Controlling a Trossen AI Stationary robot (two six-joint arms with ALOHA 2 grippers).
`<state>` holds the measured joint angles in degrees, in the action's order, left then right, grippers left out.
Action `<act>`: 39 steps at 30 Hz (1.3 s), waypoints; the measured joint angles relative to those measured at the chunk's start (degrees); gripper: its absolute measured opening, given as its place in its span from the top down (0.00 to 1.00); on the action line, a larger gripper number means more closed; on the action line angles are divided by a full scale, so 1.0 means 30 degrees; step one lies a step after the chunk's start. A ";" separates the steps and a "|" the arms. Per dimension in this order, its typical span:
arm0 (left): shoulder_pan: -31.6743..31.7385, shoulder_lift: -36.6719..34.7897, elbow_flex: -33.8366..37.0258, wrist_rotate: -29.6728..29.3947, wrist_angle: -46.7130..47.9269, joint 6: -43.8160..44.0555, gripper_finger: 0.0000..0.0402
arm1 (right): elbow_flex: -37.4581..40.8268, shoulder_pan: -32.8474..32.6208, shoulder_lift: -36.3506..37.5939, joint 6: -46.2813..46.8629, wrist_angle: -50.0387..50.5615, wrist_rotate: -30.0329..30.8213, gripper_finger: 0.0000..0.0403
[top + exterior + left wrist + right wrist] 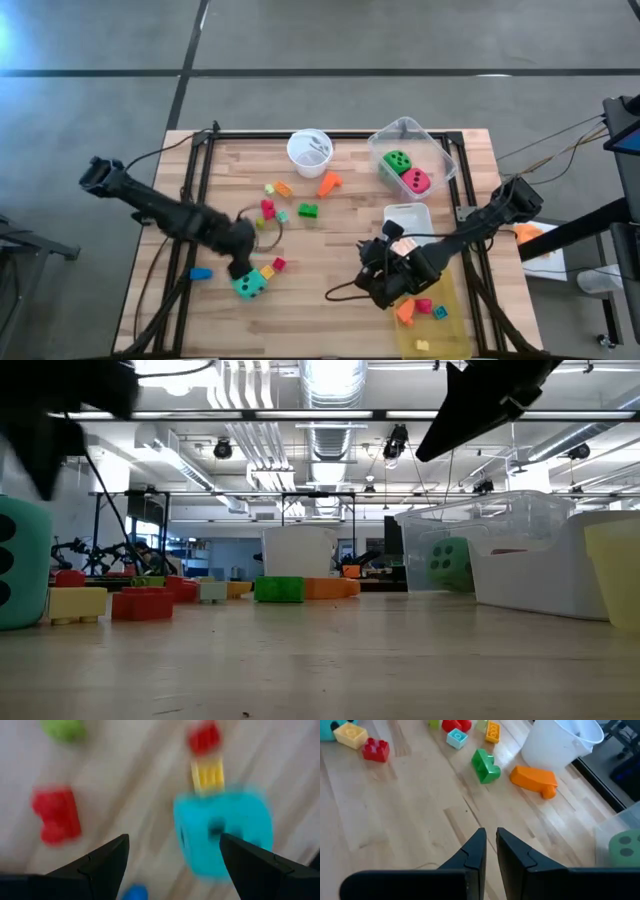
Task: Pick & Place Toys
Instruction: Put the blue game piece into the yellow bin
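A teal die (pixel 250 286) (pixel 222 832) rests on the wooden table (pixel 330 250) near its left front. My left gripper (pixel 240 266) (pixel 172 865) hangs open above it, pointing down; the die lies below and beside one finger, apart from it. Loose blocks lie around: red (pixel 55 815), yellow (pixel 209 774), blue (pixel 200 273), green (pixel 307 210) (pixel 485 766) and orange (pixel 329 183) (pixel 535 779). A green die (pixel 397 160) and a red-pink die (pixel 416 181) sit in the clear bin (pixel 440 150). My right gripper (pixel 372 278) (pixel 490 851) is shut on nothing, above the table beside the yellow bin (pixel 455 320).
A white cup (pixel 310 150) (pixel 560 742) stands at the far middle. A small white container (pixel 408 218) sits between the clear bin and the yellow bin, which holds several small blocks. A black cable (pixel 345 292) loops in the air near my right gripper.
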<state>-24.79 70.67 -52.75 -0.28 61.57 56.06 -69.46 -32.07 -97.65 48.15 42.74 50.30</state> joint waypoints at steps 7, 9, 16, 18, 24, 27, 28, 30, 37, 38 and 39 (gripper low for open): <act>-0.4817 0.0087 0.0073 0.3287 0.2712 0.3194 0.22 | 0.0164 -0.0060 -0.0051 -0.0056 -0.0031 -0.0153 0.91; -0.5849 0.0140 0.0213 0.3992 0.3061 0.4380 0.22 | 0.0164 -0.0060 -0.0051 -0.0056 -0.0039 -0.0148 0.91; -0.6885 0.1525 0.0864 0.4177 0.3052 0.3554 0.22 | 0.0193 -0.0060 -0.0051 -0.0064 -0.0088 -0.0146 0.91; -0.6901 0.2271 0.1107 0.4177 0.3069 0.2376 0.22 | 0.0193 -0.0060 -0.0051 -0.0071 -0.0103 -0.0146 0.90; -0.6901 0.4783 0.1195 0.4062 0.2975 -0.1172 0.22 | 0.0193 -0.0060 -0.0051 -0.0073 -0.0103 -0.0146 0.90; -0.6901 0.5716 0.1196 0.3450 0.2826 -0.1880 0.22 | 0.0200 -0.0060 -0.0051 -0.0107 -0.0103 -0.0146 0.90; -0.6901 0.5947 0.1199 0.3262 0.2691 -0.2107 0.22 | 0.0220 -0.0060 -0.0051 -0.0141 -0.0097 -0.0146 0.90; -0.6901 0.6276 0.1202 0.3071 0.2447 -0.2628 0.22 | 0.0241 -0.0060 -0.0051 -0.0174 -0.0095 -0.0146 0.90; -0.6901 0.6472 0.1361 0.2922 0.2127 -0.3913 0.22 | 0.0360 -0.0060 -0.0066 -0.0278 -0.0089 -0.0299 0.90; -0.6901 0.6472 0.1465 0.3050 0.2127 -0.3914 0.22 | 0.0374 -0.0060 -0.0066 -0.0275 -0.0101 -0.0299 0.90; -0.6901 0.6472 0.1577 0.3311 0.2090 -0.3957 0.22 | 0.0381 -0.0060 -0.0066 -0.0282 -0.0088 -0.0299 0.90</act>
<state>-45.50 90.08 -48.02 9.65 67.84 44.19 -68.32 -32.25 -97.84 47.31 42.48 49.41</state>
